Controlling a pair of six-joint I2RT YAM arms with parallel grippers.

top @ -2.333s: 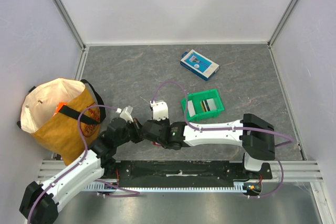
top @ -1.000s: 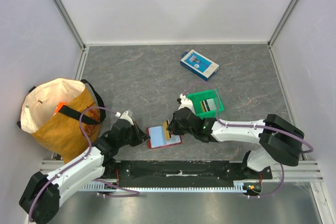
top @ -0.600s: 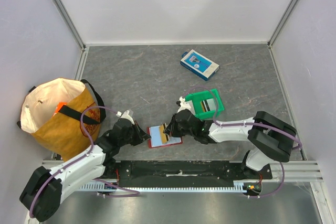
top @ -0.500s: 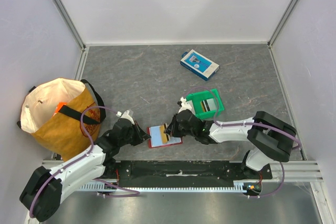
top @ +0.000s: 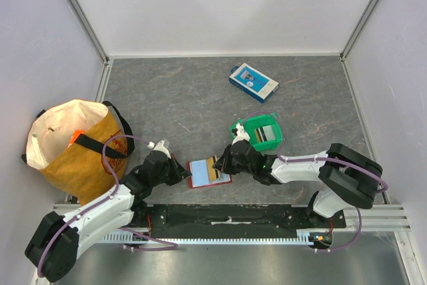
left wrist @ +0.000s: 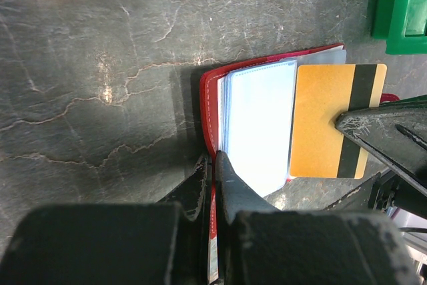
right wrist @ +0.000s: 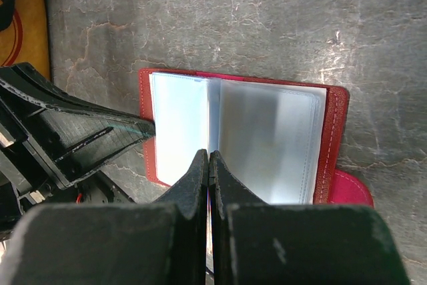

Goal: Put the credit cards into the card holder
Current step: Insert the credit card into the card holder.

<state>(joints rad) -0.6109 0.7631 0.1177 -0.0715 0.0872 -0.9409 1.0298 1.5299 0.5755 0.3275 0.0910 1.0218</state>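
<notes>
The red card holder (top: 199, 173) lies open near the table's front edge, with clear inner sleeves showing (left wrist: 257, 121). My left gripper (top: 181, 172) is shut on its left red cover (left wrist: 213, 161). My right gripper (top: 219, 164) is shut on a tan-yellow credit card (top: 213, 169) with a black stripe. It holds the card over the holder's right half (left wrist: 323, 118). In the right wrist view my right gripper (right wrist: 209, 157) hangs above the open sleeves (right wrist: 267, 138), and the card is edge-on between the fingers. More cards lie in the green bin (top: 259, 133).
A blue-and-white box (top: 253, 82) lies at the back. A yellow-and-white cloth bag (top: 70, 145) stands at the left wall. The green bin's corner shows in the left wrist view (left wrist: 400, 11). The left fingers (right wrist: 100, 125) show in the right wrist view.
The right gripper, earlier stretched left over the holder, drew back, then edged the tan-yellow card a little further over the holder's right half. The left gripper kept its hold.
</notes>
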